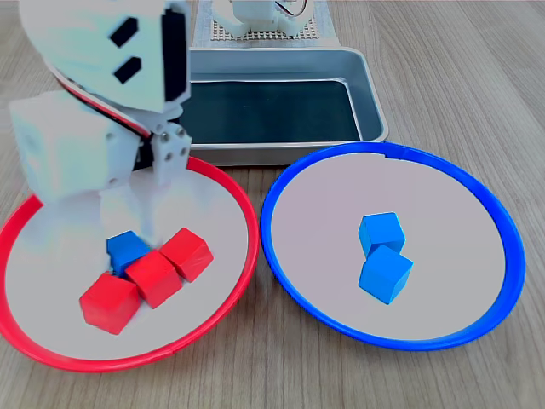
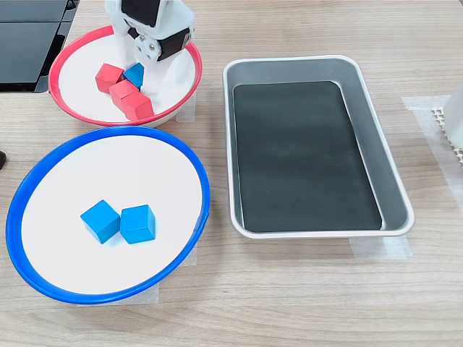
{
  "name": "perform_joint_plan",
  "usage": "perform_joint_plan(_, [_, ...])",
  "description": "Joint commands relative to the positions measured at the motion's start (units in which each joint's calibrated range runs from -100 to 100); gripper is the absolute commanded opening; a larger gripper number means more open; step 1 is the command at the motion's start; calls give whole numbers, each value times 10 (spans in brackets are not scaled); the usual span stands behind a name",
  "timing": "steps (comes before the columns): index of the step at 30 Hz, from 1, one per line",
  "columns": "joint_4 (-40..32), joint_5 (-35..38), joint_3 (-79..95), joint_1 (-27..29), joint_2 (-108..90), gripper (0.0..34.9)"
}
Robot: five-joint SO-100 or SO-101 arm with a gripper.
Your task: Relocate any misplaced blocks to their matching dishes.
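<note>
Red rim first, at the first exterior view's left: the red-rimmed dish [image 1: 243,200] carries three red cubes [image 1: 153,277] bunched near its front edge, and one blue cube [image 1: 128,249] that doesn't belong, touching them from behind. The end effector [image 1: 132,223] is down right on that blue cube, white fingers either side of it as far as I can make out, but whether they've closed on it I cannot tell; the arm hides the contact. The blue cube sits turned, a corner pointing toward the dish's front edge; being a cube, it has no long axis to speak of.

Moving right, the blue-rimmed dish [image 1: 281,192] already holds two blue cubes [image 1: 385,257], touching, near its middle. Behind both dishes, toward the table's far edge, sits the metal tray [image 1: 375,94], nothing in it.

So my read: one stray left, then it's done.
</note>
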Motion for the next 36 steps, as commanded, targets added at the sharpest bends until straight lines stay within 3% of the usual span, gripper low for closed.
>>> perform_joint_plan(1, [-2, -23, 11, -20, -62, 3])
perform_joint_plan(17, [31, -75, 19, -59, -154, 3])
perform_joint_plan(26, [39, -176, 29, -149, -162, 3])
perform_joint_plan(36, [9, -237, 84, -214, -162, 3])
